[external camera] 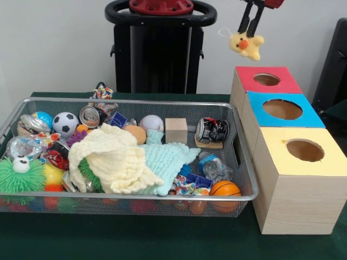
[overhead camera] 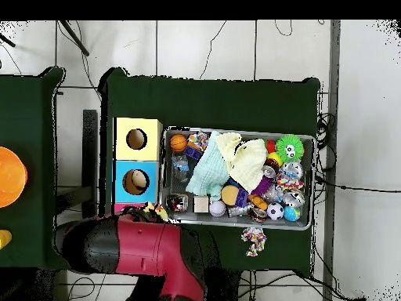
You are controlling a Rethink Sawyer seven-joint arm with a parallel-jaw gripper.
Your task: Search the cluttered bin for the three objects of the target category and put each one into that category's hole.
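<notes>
green-clothed table [external camera: 162,238] before a pale wall [external camera: 49,43], gripper [external camera: 250,24] overhead pinching a yellow duck [external camera: 246,44]

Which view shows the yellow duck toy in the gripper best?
The front view: the yellow duck hangs clear against the wall from the gripper, above the red-topped box. Overhead, the arm covers it; only a yellow scrap shows at the arm's edge.
</notes>
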